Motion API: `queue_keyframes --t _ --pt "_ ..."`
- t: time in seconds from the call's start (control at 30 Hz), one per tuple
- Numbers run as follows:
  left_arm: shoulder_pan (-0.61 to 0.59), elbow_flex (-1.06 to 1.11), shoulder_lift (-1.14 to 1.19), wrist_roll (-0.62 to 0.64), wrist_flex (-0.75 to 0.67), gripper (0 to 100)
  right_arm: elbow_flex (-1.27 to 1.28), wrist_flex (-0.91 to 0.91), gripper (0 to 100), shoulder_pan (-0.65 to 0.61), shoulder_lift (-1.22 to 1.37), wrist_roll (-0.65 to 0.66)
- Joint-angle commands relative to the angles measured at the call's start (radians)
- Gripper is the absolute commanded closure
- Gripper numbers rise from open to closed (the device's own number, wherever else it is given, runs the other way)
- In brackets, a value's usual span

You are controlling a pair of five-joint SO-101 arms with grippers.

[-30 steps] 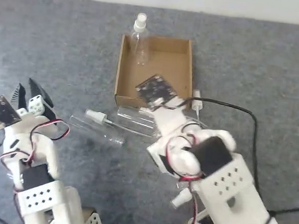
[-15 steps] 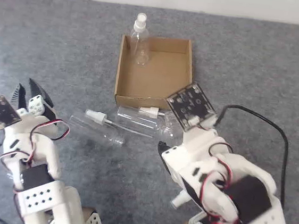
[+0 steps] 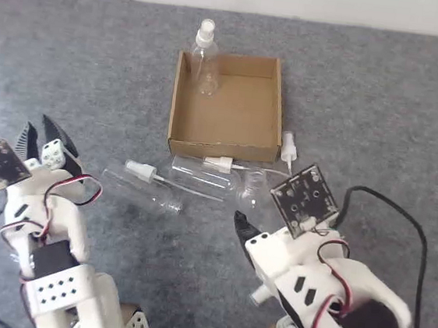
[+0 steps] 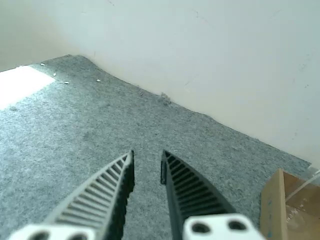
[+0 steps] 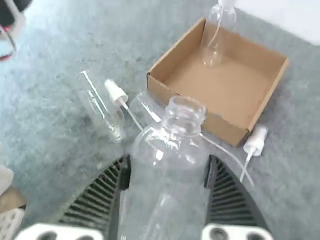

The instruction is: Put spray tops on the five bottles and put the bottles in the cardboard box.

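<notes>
My right gripper (image 5: 168,167) is shut on a clear bottle (image 5: 170,145) with an open neck and no top. In the high view this bottle (image 3: 253,185) is just in front of the cardboard box (image 3: 222,148), with the right gripper (image 3: 260,209) on its near side. A capped bottle (image 3: 205,59) leans in the box's far left corner. Two uncapped bottles (image 3: 142,191) (image 3: 202,174) lie in front of the box, beside spray tops (image 3: 141,171) (image 3: 219,162). A third spray top (image 3: 288,144) lies to the right of the box. My left gripper (image 3: 43,136) stands narrowly open over bare carpet at the left, holding nothing.
Grey carpet (image 3: 381,110) covers the table, with free room to the right and left of the box. A black cable (image 3: 398,210) loops by the right arm. The left wrist view catches a box corner (image 4: 277,205) and a pale wall (image 4: 210,60).
The right arm has risen a little by the box's front edge, taking the clear bottle with it. The left arm has kept still.
</notes>
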Motion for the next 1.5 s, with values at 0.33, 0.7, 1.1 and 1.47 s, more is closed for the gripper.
queue_keyframes --t 0.33,0.7,1.1,1.47 --pt "0.032 -0.004 -0.015 0.006 -0.029 92 0.353 -0.349 89.4 0.165 -0.271 -0.003" --pt "0.058 -0.010 -0.015 0.006 -0.026 92 0.500 -0.504 89.4 0.447 -0.288 -0.005" --pt "0.396 -0.117 -0.015 -0.238 0.189 92 0.503 -0.572 89.4 0.745 -0.288 -0.051" --pt "0.617 -0.203 -0.011 -0.387 0.373 92 0.574 -0.691 89.4 0.868 -0.288 -0.123"
